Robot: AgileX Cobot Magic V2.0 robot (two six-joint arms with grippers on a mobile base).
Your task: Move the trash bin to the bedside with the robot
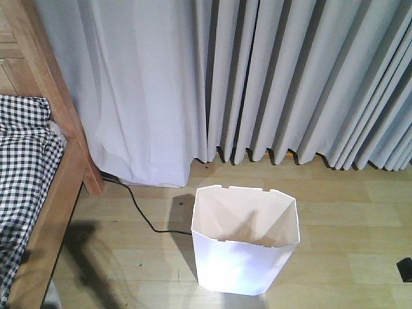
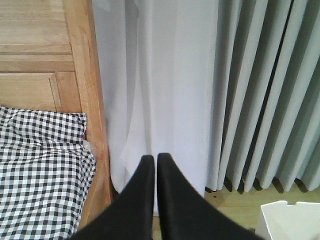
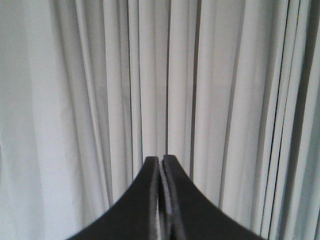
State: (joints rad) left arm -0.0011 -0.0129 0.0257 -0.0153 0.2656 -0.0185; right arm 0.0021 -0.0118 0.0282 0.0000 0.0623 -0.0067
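The white trash bin stands upright on the wood floor, cream inside and with nothing in it, about a bin's width right of the bed. Its rim corner shows at the lower right of the left wrist view. The bedside is the light wooden bed frame with a slanted post and black-and-white checked bedding. My left gripper is shut with only a thin slit between its fingers, raised and facing the curtain beside the post. My right gripper is shut on nothing and faces the curtain. The front view shows neither gripper.
Grey floor-length curtains hang right behind the bin. A black cable runs along the floor from the bed post to the bin's left side. A small black object sits at the right edge. An arm's shadow lies on the floor by the bed.
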